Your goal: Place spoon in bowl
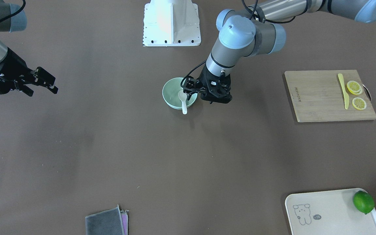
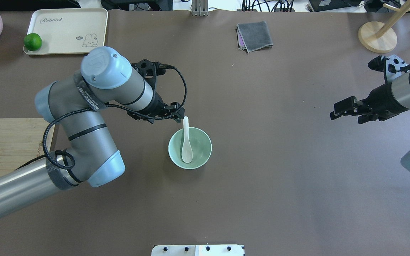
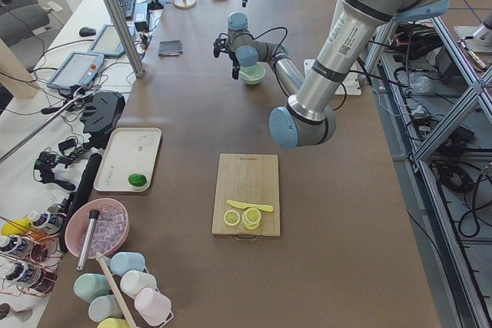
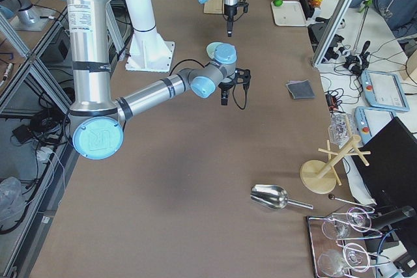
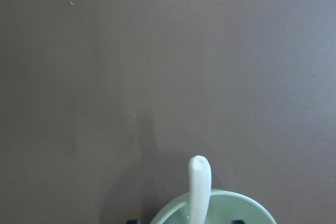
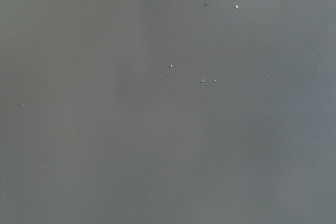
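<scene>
The pale mint-green bowl [image 2: 205, 142] stands near the middle of the table, also in the front view [image 1: 168, 94]. The white spoon [image 2: 186, 151] lies in it, scoop inside and handle leaning out over the far rim [image 1: 184, 106]. My left gripper [image 2: 177, 115] is open and hovers just above the handle end, its fingers apart and not touching it [image 1: 189, 90]. In the left wrist view the spoon handle [image 5: 199, 182] rises from the bowl [image 5: 247, 211]. My right gripper [image 2: 343, 112] is open and empty, far off to the side [image 1: 44, 85].
A wooden cutting board [image 1: 318, 98] holds a yellow knife [image 1: 343, 90] and lemon slices [image 1: 354, 87]. A cream tray [image 2: 66, 21] carries a lime [image 2: 32, 41]. A folded grey cloth [image 2: 255, 35] and a wooden stand [image 2: 377, 37] are at the far edge.
</scene>
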Action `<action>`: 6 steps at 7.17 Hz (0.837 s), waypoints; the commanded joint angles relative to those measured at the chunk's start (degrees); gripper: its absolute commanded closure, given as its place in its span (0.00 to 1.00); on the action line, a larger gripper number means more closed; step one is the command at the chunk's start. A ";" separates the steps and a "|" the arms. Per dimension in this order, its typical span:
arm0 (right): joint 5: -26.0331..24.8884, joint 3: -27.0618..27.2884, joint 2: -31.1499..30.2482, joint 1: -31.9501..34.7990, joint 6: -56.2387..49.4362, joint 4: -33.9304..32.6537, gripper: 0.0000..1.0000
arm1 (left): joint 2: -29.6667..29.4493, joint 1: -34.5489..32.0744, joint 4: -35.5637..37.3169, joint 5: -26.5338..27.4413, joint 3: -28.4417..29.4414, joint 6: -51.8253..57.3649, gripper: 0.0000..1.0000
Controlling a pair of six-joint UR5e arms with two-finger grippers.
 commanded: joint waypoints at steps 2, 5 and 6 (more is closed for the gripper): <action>4.15 -0.25 -6.22 8.83 -13.38 -0.19 0.01 | 13.31 -17.68 3.30 -11.93 -6.61 25.10 0.02; 6.09 -4.19 -11.87 20.43 -32.74 -0.98 0.00 | 24.83 -34.45 14.52 -11.42 -5.84 65.46 0.02; 7.32 -7.78 -12.14 23.95 -39.94 -0.90 0.00 | 27.91 -39.82 15.43 -11.42 -3.30 75.27 0.02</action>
